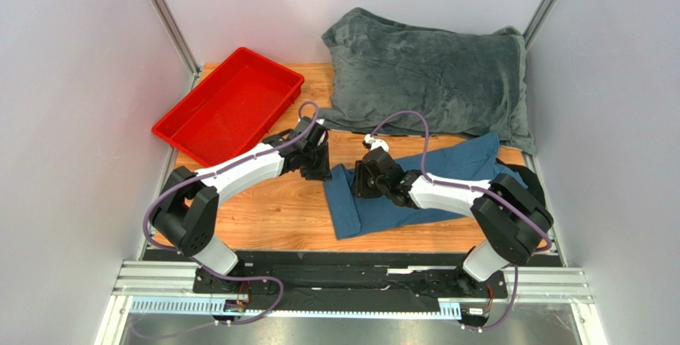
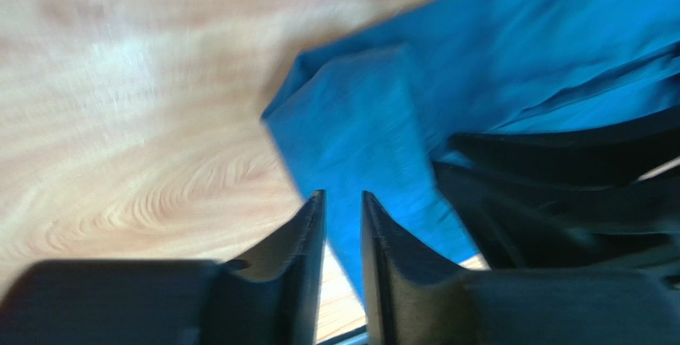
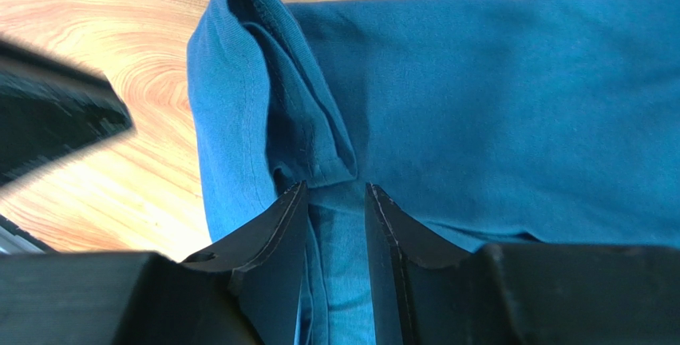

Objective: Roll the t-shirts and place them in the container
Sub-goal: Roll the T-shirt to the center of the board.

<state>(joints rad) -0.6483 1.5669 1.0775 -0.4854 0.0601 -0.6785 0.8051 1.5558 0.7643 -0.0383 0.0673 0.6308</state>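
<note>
Right claw: Your right claw (image 3: 335,187) sat low at the left end of the teal t-shirt (image 3: 519,105), right at a turned-over hem. Its jaws stood a narrow slit apart. Cloth showed in that slit, but you could not tell whether it was pinched or only lay underneath.
Left claw: Your left claw (image 2: 343,195) hung just beside the same end, over the edge where cloth met bare wood. Its jaws were parted a little with nothing caught between them, so it was released. That wrist view was blurred.
T-shirt position: It lay spread on the right half of the desk (image 1: 271,217), partly under your right arm and just in front of the grey plush blanket (image 1: 431,73). Apart from the small fold at its left end, it looked flat and not yet rolled.
Handling: You were likely dealing with thin, light, limp cotton. It should bunch and drag rather than hold a shape, and a single layer may slip out of a loose pinch.
Where to hold: The doubled hem at the left end looked like the best purchase, with one claw near each corner of that edge so the roll starts even.
Risk: Pulling from one corner alone would probably skew the roll.
Red tray (image 1: 231,109): It stood at the far left, well apart from the shirt.
</note>
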